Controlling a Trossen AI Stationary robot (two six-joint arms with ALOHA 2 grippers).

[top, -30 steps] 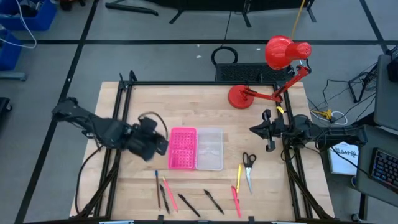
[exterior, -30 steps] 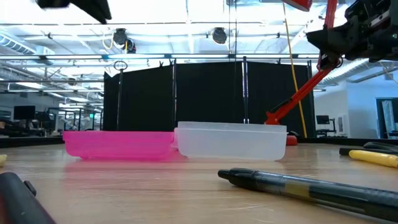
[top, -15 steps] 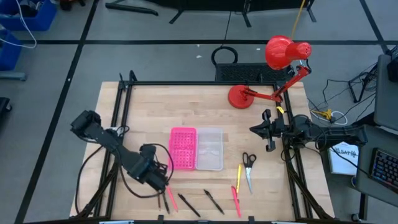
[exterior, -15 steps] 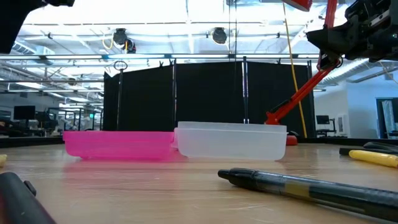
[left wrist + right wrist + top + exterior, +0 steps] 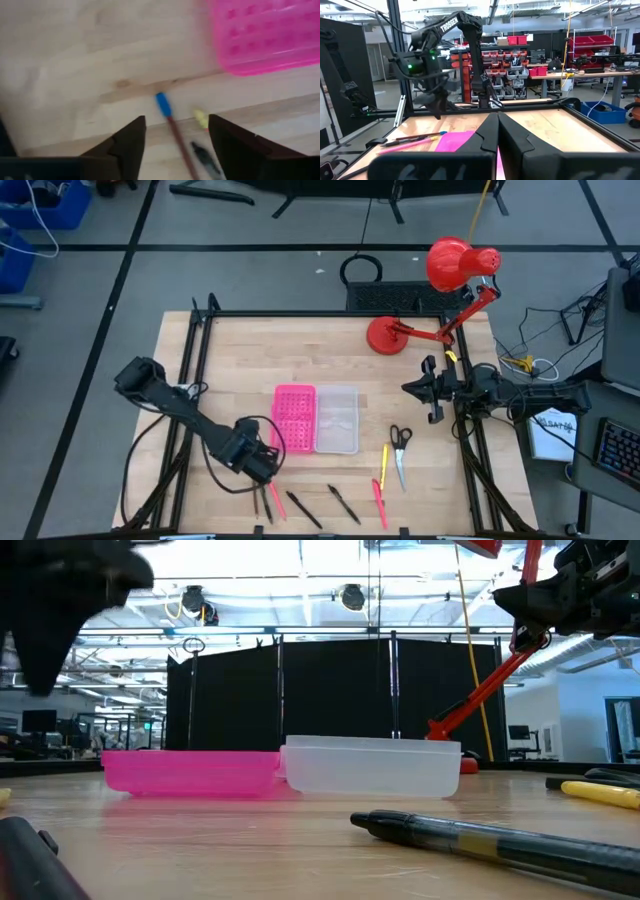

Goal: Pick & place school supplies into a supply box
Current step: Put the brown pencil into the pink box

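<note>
Left wrist view: blue-tipped pencil [image 5: 167,112] between spread left hand [image 5: 175,142].

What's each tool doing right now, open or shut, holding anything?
Left tool: open, empty, poised over the blue-tipped pencil.
Right tool: shut, empty, parked at the table's right edge.

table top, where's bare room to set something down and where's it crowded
Free: the back-left stretch of the table, behind the pink-lidded box and left of the red lamp. Crowded: the front edge, with pens and pencils and scissors; the open left gripper hangs there. The shut right gripper waits at the right edge.
</note>
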